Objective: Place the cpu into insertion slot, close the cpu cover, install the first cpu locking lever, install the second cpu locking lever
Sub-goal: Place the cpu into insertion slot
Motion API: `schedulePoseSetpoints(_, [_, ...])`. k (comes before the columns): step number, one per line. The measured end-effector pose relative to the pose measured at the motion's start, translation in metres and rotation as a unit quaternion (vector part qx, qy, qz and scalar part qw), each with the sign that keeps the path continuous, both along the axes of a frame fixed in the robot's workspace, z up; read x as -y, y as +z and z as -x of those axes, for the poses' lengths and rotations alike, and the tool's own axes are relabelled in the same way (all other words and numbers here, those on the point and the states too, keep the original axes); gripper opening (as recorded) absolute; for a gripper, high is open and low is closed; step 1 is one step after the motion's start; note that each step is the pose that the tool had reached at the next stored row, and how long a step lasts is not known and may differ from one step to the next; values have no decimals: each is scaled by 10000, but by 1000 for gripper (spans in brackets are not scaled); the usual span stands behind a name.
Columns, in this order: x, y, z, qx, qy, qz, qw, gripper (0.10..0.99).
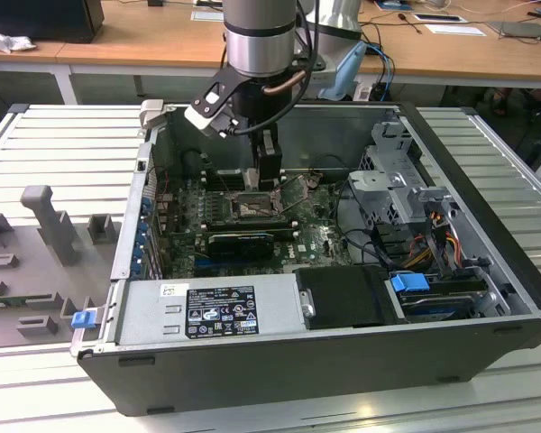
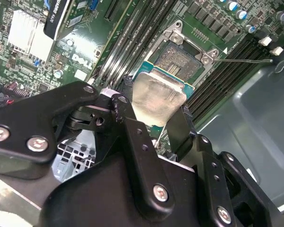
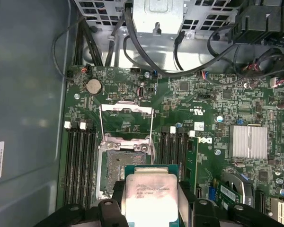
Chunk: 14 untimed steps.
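above the insertion slot (image 3: 119, 170), the pincer (image 3: 151, 196) grips the cpu (image 3: 150, 205)

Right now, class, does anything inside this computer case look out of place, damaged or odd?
Nothing looks damaged or spilled. The cpu is not in the insertion slot: the gripper holds it over the board, and the cpu cover is flipped open.

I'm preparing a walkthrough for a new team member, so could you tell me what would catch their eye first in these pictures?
The open computer case with the robot arm reaching down into it dominates the exterior view. In both wrist views, the black fingers clamp the pale cpu close to the empty insertion slot on the green motherboard, and the cpu cover is flipped open.
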<state>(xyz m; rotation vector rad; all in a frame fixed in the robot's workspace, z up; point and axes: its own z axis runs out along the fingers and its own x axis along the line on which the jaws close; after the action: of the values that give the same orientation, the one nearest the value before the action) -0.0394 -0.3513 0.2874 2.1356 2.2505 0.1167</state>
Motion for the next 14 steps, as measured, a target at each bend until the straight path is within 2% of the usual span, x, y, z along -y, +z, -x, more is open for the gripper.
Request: schedulePoseSetpoints(14, [0, -91, 0, -3, -1, 0, 10000, 529])
